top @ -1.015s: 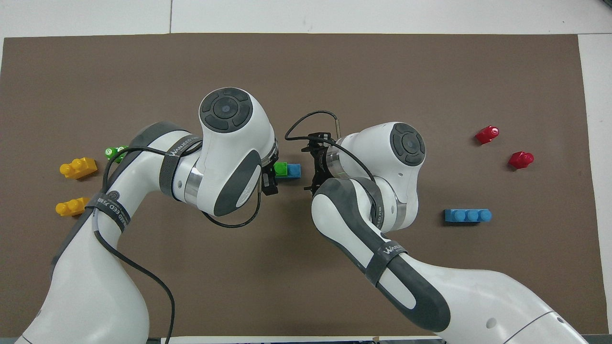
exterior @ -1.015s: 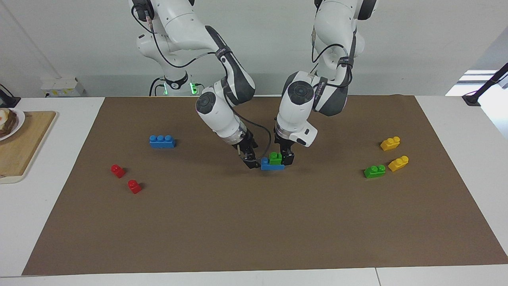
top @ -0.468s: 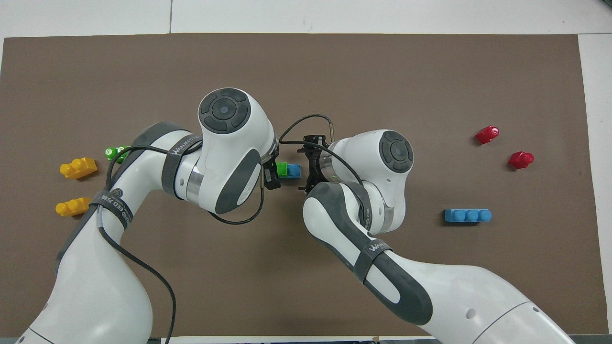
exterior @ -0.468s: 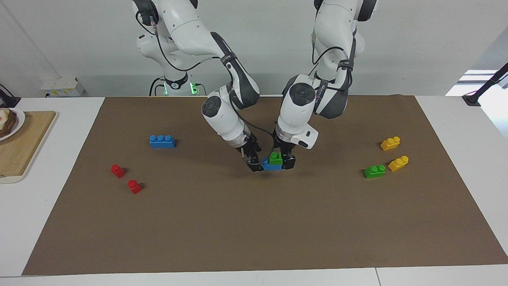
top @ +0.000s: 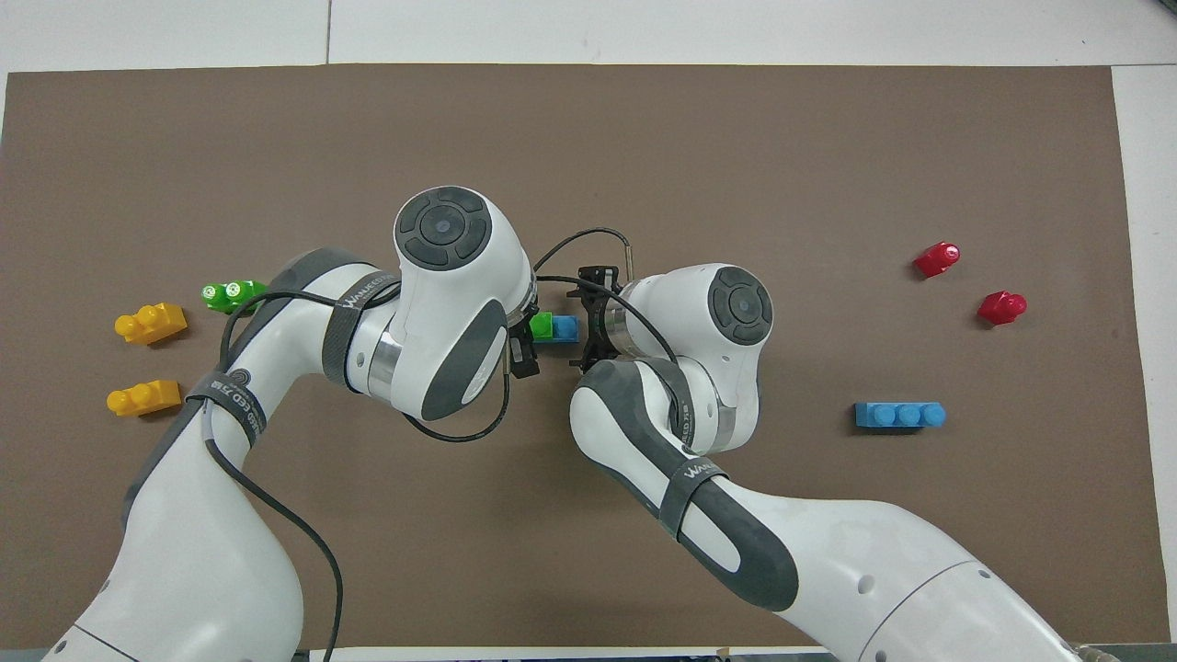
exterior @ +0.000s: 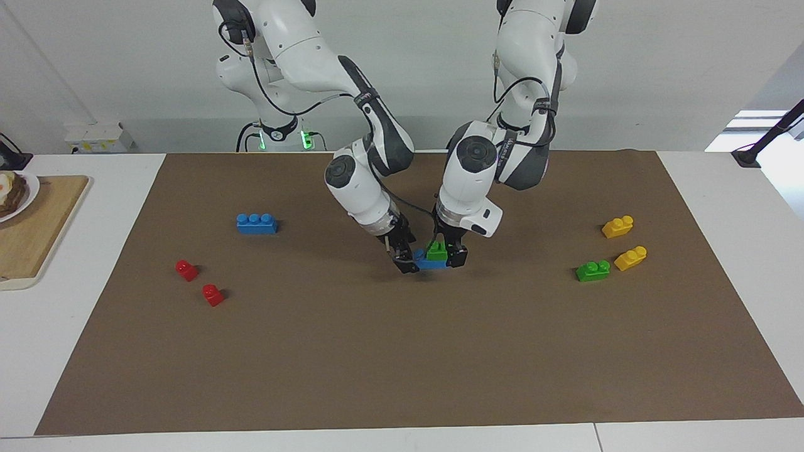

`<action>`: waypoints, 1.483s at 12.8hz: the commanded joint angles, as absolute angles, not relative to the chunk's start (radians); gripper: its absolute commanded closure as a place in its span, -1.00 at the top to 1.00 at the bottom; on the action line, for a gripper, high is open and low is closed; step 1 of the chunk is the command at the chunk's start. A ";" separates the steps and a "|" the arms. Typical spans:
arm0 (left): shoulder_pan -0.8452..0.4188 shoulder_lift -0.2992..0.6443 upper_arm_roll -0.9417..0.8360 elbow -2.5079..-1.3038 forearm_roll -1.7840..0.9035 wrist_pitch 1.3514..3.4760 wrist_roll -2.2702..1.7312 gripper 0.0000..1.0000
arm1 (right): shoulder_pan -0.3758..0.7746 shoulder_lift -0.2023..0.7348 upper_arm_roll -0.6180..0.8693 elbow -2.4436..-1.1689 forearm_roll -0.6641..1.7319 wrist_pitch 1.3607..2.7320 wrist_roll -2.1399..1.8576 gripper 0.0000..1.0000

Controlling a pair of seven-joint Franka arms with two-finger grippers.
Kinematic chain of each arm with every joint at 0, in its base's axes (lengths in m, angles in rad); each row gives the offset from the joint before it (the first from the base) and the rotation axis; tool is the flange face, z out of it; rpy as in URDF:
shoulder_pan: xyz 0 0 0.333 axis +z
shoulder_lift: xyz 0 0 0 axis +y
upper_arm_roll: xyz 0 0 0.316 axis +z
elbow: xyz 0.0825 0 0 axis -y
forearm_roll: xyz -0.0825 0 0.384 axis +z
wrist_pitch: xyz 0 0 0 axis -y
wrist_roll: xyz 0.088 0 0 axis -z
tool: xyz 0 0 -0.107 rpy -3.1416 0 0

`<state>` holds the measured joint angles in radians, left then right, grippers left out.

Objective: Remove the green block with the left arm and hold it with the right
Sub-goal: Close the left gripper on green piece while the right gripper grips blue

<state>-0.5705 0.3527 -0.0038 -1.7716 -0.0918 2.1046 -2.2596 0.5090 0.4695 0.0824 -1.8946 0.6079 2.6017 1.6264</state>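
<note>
A green block (exterior: pixel 435 252) sits pressed onto a blue brick (exterior: pixel 429 263) at the middle of the brown mat; the pair also shows in the overhead view, green block (top: pixel 541 325) and blue brick (top: pixel 565 328). My left gripper (exterior: pixel 448 250) comes down from above and is open above the green block. My right gripper (exterior: pixel 406 262) is low at the blue brick's end toward the right arm, open and not yet touching it. A second green block (exterior: pixel 593 270) lies loose toward the left arm's end, also seen in the overhead view (top: pixel 230 294).
Two yellow blocks (exterior: pixel 617 226) (exterior: pixel 630 258) lie by the loose green block. A second blue brick (exterior: pixel 256 223) and two red blocks (exterior: pixel 186 270) (exterior: pixel 213 294) lie toward the right arm's end. A wooden board (exterior: pixel 31 232) with a plate sits off the mat.
My right gripper has moved in to the end of the blue brick. My left gripper has come down slightly, still open, above the green block. The bricks have stayed in place.
</note>
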 commanded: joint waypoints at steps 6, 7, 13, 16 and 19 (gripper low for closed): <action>-0.604 0.334 0.006 -1.836 -0.086 2.166 -2.270 1.00 | 0.529 0.476 0.083 -1.890 0.634 2.643 1.631 0.82; -0.606 0.334 0.006 -1.841 -0.086 2.167 -2.270 1.00 | 0.531 0.476 0.083 -1.890 0.634 2.646 1.631 0.79; -0.614 0.330 0.006 -1.859 -0.086 2.183 -2.260 1.00 | 0.554 0.482 0.083 -1.890 0.675 2.683 1.628 -0.58; -0.614 0.330 0.006 -1.859 -0.086 2.183 -2.260 0.94 | 0.557 0.480 0.081 -1.894 0.675 2.684 1.618 -1.00; -0.614 0.330 0.006 -1.859 -0.086 2.183 -2.260 0.63 | 0.558 0.494 0.083 -1.894 0.675 2.715 1.621 -1.00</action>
